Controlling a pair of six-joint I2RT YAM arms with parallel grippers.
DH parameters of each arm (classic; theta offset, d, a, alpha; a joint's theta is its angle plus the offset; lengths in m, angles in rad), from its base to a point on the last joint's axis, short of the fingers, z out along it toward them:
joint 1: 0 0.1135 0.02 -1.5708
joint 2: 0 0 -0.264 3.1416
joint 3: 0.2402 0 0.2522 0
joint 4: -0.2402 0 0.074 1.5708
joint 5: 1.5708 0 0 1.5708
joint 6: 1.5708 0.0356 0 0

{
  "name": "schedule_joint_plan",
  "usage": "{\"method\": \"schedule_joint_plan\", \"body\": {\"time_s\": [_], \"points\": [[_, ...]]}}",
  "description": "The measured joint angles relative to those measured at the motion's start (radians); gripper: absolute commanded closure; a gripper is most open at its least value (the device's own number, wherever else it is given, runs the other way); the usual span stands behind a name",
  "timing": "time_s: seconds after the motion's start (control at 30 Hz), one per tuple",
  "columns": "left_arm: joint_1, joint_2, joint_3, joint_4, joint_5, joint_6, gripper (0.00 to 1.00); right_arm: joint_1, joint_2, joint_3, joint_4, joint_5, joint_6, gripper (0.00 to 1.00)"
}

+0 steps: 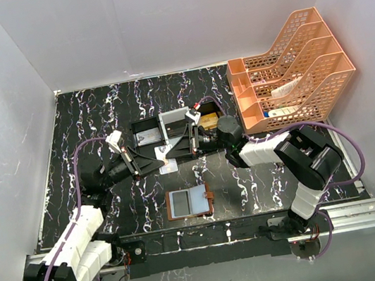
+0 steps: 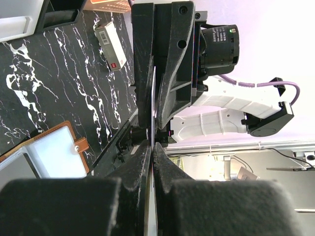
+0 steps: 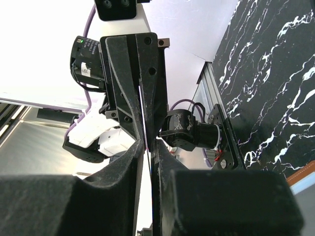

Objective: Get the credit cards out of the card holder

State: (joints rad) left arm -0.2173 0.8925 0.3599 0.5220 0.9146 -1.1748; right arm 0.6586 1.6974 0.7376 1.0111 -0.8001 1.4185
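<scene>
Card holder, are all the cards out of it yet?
The card holder lies open, and one credit card is out, pinched in the left gripper with the right gripper flanking it. Pale rectangles inside the holder may be more cards to pull.

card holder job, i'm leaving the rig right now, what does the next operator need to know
Left gripper: fingers shut on a credit card, held off the table.
Right gripper: fingers around the same card; firm grip unclear.
Card holder: lying open on the table near the bases, untouched.
Done: one card out. Left: probably finish this handover, set the card down, then check the pockets; can't tell if more cards remain.
</scene>
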Motion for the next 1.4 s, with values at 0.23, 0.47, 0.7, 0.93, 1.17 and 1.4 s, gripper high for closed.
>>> {"method": "schedule_joint_plan", "body": {"time_s": [0.23, 0.47, 0.7, 0.93, 1.17, 1.4], "points": [[0.0, 0.017, 0.0, 0.016, 0.007, 0.0, 1.0, 0.0, 0.011, 0.0, 0.018, -0.003, 0.02, 0.9], [0.0, 0.018, 0.0, 0.023, 0.005, -0.005, 1.0, 0.0, 0.011, 0.0, 0.019, -0.005, 0.024, 0.9], [0.0, 0.018, 0.0, 0.024, 0.0, -0.005, 1.0, 0.0, 0.011, 0.0, 0.011, -0.011, 0.02, 0.93], [0.0, 0.014, 0.0, 0.013, -0.013, -0.003, 1.0, 0.001, 0.003, 0.0, -0.005, -0.01, 0.008, 1.0], [0.0, -0.013, 0.007, -0.072, -0.031, 0.057, 0.52, 0.003, -0.015, 0.012, -0.077, -0.008, -0.033, 1.0], [0.003, -0.051, 0.112, -0.363, -0.151, 0.219, 0.05, 0.003, -0.103, 0.085, -0.339, 0.047, -0.196, 1.0]]}}
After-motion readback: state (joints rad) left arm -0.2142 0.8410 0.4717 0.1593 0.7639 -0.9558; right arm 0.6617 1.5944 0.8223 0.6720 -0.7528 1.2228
